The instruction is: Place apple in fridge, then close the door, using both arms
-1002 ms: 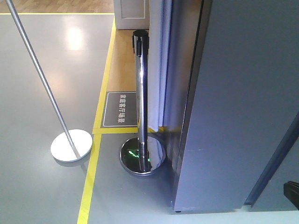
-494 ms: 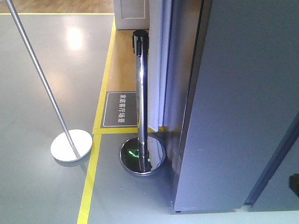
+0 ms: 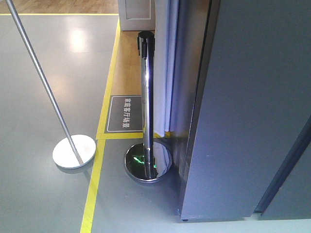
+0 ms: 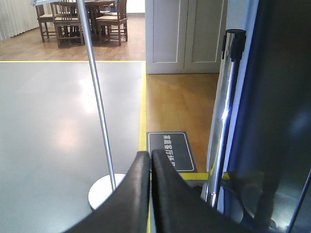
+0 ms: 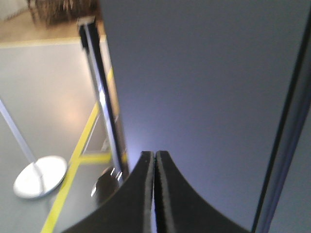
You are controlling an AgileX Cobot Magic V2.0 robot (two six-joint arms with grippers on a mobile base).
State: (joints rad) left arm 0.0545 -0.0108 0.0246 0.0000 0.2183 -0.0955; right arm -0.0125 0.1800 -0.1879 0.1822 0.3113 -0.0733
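The fridge [image 3: 252, 107] stands upright, its long axis vertical, filling the right half of the front view with its dark grey face; its lower edge sits just above the grey floor [image 3: 43, 194]. A thin slanting seam [image 3: 284, 165] runs down that face at the far right. The apple shows in no view. Just left of the fridge stands a shiny pole [image 3: 147, 97] on a round mirrored base [image 3: 148, 162], just in front of the yellow floor line [image 3: 95, 189]. A second, tilted pole [image 3: 41, 82] leans up-left from a white disc base [image 3: 74, 152]. The left gripper [image 4: 149, 158] is closed and empty, pointing toward the pole. The right gripper [image 5: 154, 156] is pressed closed, empty, facing the fridge's grey face.
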